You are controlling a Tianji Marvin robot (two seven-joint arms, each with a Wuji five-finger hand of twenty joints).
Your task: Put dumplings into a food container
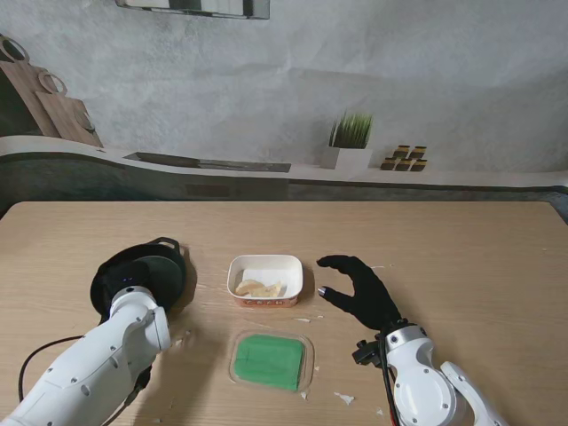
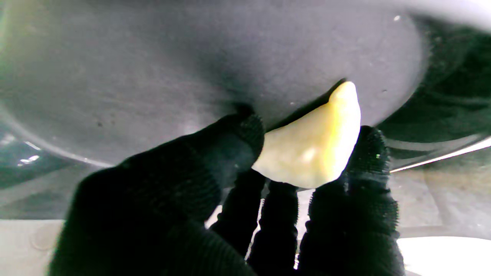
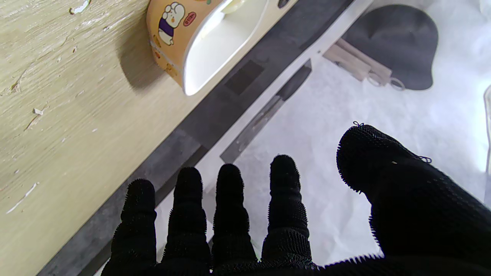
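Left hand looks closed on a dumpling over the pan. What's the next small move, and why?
Probably lift the left hand clear of the dark pan, then carry it right toward the food container. The wrist view shows its fingers pinching a dumpling whose tip seems to touch the pan floor. The container already holds dumplings and has room. The right hand rests open beside it.

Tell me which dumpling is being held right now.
The dumpling over the dark pan, pinched in the left hand fingers. The other dumplings lie untouched in the food container.
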